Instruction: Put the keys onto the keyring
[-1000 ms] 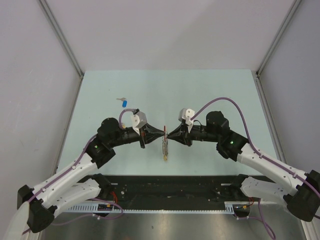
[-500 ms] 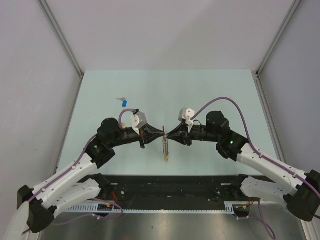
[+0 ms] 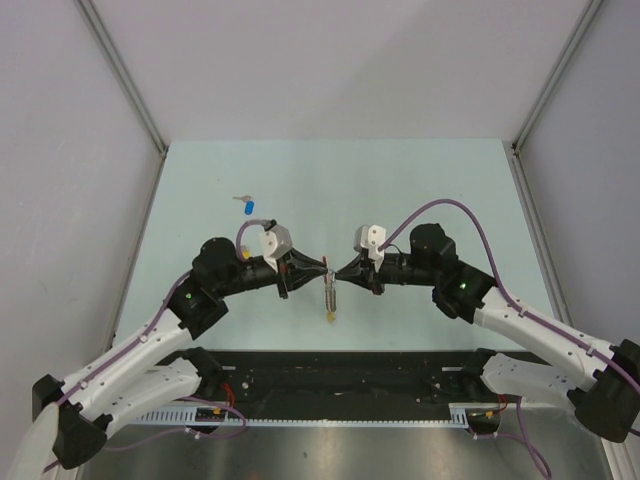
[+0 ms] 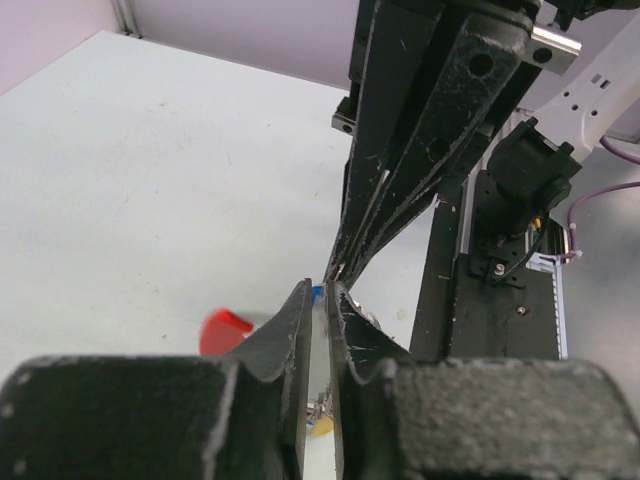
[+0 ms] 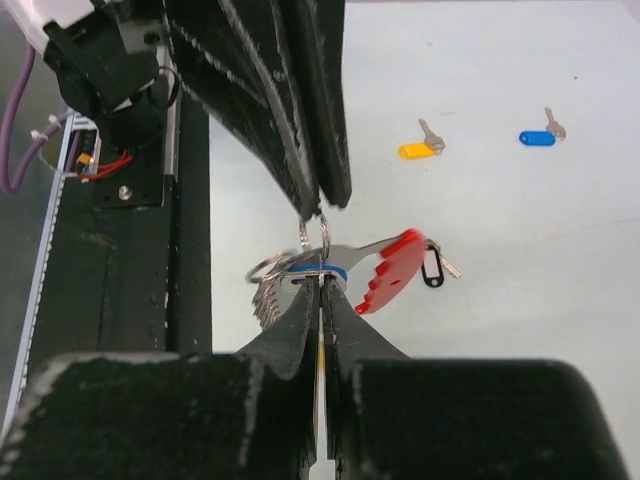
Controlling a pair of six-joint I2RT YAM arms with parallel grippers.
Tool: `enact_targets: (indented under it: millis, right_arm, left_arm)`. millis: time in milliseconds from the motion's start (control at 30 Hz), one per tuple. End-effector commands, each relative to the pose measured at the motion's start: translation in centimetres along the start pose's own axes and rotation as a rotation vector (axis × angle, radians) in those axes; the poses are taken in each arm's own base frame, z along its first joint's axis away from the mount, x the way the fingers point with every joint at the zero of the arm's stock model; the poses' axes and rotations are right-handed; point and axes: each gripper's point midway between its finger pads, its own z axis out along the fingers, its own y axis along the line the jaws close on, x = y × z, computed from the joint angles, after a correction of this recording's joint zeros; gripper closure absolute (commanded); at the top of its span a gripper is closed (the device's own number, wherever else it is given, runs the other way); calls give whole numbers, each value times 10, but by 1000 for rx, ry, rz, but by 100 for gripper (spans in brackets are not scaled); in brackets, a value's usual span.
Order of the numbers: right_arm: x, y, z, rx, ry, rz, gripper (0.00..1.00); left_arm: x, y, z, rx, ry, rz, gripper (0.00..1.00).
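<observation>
The keyring [image 3: 330, 292] hangs above the table between my two gripper tips; its red arc [image 5: 397, 268] points to the back and also shows as a red patch [image 4: 225, 331]. My right gripper [image 5: 320, 287] is shut on the ring's silver band beside a blue edge. My left gripper [image 3: 322, 268] meets it from the other side. Its jaws [image 4: 325, 291] stand a thin slit apart, and thin wire loops [image 5: 313, 228] of the ring run up to its tips. Silver keys [image 5: 264, 298] hang on the ring. A yellow-tagged key [image 5: 418, 149] and a blue-tagged key [image 5: 538, 137] lie loose on the table.
A small black-rimmed oval tag [image 5: 432, 270] lies on the table with a key. The loose blue key [image 3: 249, 208] lies at the far left behind my left arm. A black rail [image 3: 340, 372] runs along the near table edge. Grey walls enclose the table.
Both gripper tips and the ring have barely moved. The loose keys have not moved.
</observation>
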Motion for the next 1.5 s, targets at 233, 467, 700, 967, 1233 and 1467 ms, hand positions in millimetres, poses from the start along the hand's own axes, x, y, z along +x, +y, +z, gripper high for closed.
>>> enact_targets:
  millis: [233, 467, 700, 967, 1233, 1467]
  right_arm:
    - [-3, -3, -11, -17, 87, -203, 100]
    - [-4, 3, -14, -42, 108, -234, 100]
    - [-5, 8, -13, -55, 114, -249, 100]
    - [-4, 10, -13, -56, 120, -248, 100]
    - [-5, 11, -12, -54, 119, -249, 100]
    - [-3, 10, -14, -37, 134, -244, 100]
  left_arm:
    - [-6, -3, -13, 20, 122, 88, 69]
    - [2, -11, -7, 190, 275, 153, 53]
    - [27, -19, 0, 352, 421, 99, 57]
    - [35, -26, 10, 428, 464, 55, 74]
    - [43, -29, 14, 435, 488, 34, 82]
    - [33, -27, 19, 390, 433, 29, 99]
